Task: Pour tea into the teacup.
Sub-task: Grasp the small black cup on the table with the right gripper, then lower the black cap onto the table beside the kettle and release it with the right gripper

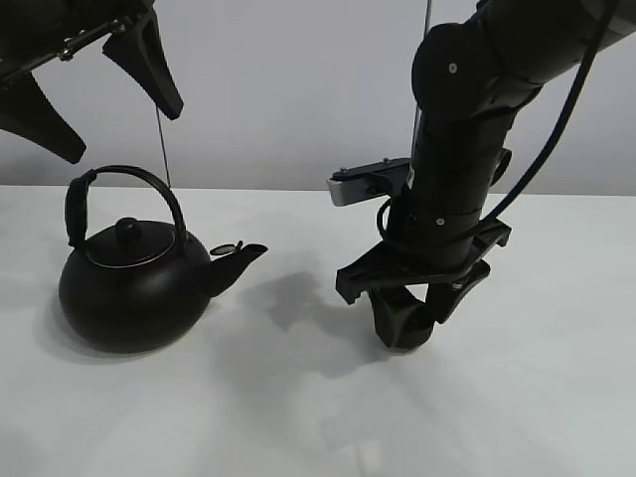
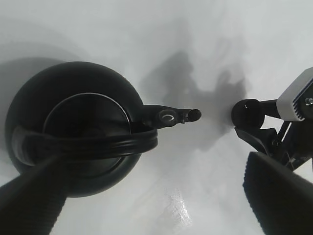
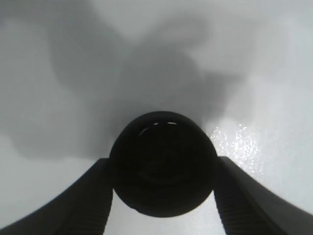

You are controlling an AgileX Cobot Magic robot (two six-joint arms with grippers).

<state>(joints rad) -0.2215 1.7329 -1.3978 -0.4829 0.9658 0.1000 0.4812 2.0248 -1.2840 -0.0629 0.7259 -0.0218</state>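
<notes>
The black kettle (image 1: 134, 288) with an arched handle stands on the white table at the left, spout pointing right; it also shows in the left wrist view (image 2: 73, 127). My left gripper (image 1: 99, 94) is open and empty, high above the kettle's handle. My right gripper (image 1: 402, 323) is low over the table at centre-right, to the right of the spout. In the right wrist view its fingers (image 3: 98, 196) press both sides of the small round matte-black teacup (image 3: 164, 164). The cup is at or just above the table surface; I cannot tell which.
The white table (image 1: 298, 417) reaches to a plain grey wall behind. The right arm with its grey wrist camera (image 1: 368, 182) rises over the table's middle right. A gap of bare table lies between the kettle's spout (image 1: 243, 256) and the right gripper.
</notes>
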